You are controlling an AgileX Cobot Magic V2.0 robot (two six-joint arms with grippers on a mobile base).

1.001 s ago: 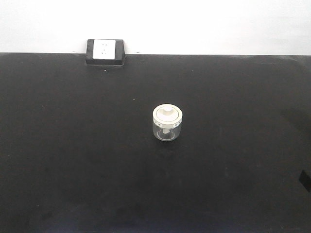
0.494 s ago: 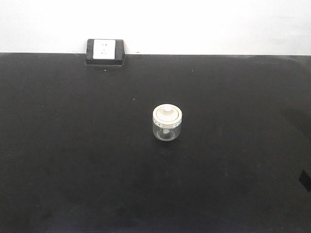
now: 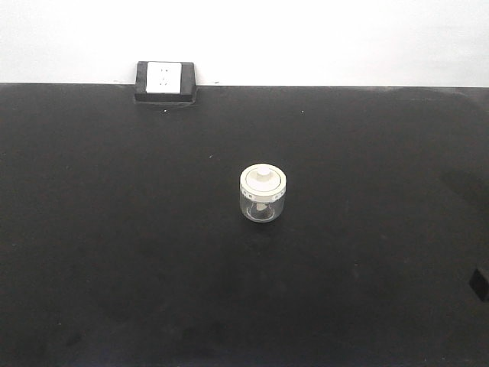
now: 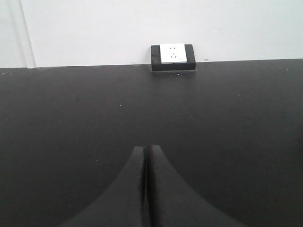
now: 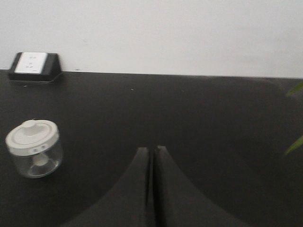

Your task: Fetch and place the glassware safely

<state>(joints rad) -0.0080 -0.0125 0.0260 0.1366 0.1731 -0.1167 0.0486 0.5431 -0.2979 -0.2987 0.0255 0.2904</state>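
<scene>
Clear glass jar [image 3: 263, 193] with a cream-white knobbed lid [image 3: 263, 180] stands upright near the middle of the black table [image 3: 114, 229], nothing touching it. A wall socket [image 3: 164, 79] sits well apart at the table's far edge. From the right wrist view the jar lies left and ahead, so the right gripper [image 5: 152, 153] seems better placed to fetch it: its fingers would need to part wider than the jar and take the glass body rather than the lid. Both it and the left gripper [image 4: 145, 152] have their fingers pressed together, holding nothing.
</scene>
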